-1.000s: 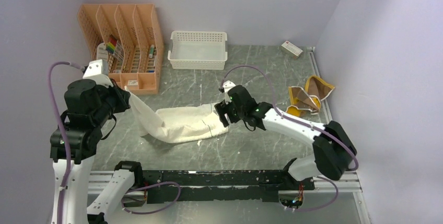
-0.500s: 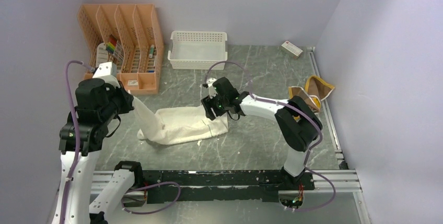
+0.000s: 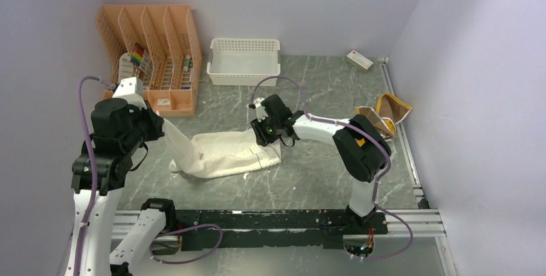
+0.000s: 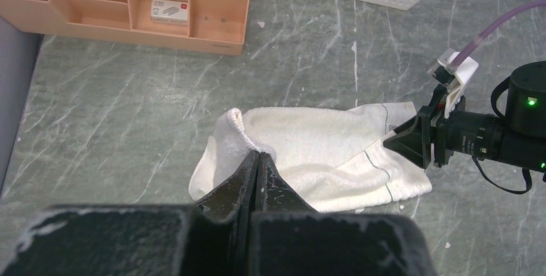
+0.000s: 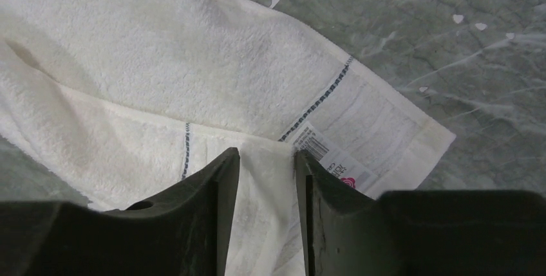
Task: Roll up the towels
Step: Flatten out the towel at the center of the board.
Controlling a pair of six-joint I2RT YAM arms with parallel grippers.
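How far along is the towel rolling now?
Done: nothing is rolled yet. In hand: the left jaws are shut on one lifted end of the white towel, the right jaws are closing on its striped end. Left: rolling it, then the crumpled yellow towel.

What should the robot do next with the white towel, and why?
Probably the right gripper should grip and lift the striped end of the white towel to stretch the towel taut: its fingers are closing on a fold there, the left gripper pinches the other end, and the towel lies unrolled.
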